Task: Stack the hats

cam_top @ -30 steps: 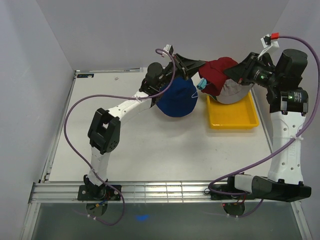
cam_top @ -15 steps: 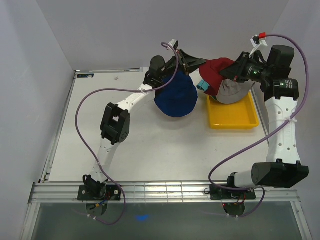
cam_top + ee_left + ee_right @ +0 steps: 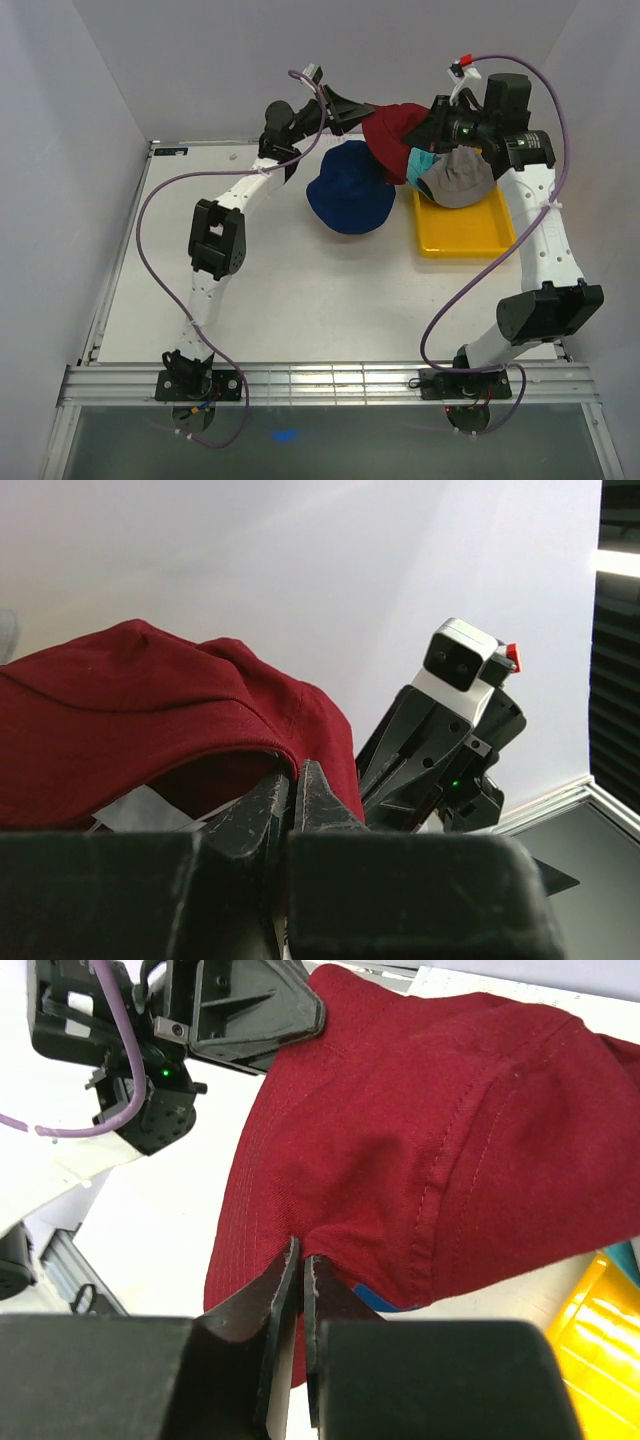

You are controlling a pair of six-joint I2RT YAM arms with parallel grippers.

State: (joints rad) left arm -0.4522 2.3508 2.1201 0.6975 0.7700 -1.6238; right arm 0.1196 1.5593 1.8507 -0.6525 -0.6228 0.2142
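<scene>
The dark red hat hangs in the air at the back of the table, held from both sides. My left gripper is shut on its left brim, and my right gripper is shut on a fold of its right side. Just left of and below it, the royal blue hat lies on the table. The light grey hat rests on the yellow tray, with a strip of the teal hat showing between it and the red one.
The two grippers face each other closely across the red hat: the right one shows in the left wrist view, the left one in the right wrist view. White walls stand close behind and at both sides.
The red hat has sunk a little, come clear of the grey hat and moved left toward the blue hat, carried by both arms. My left gripper closed on its brim. The grey hat is now uncovered.
</scene>
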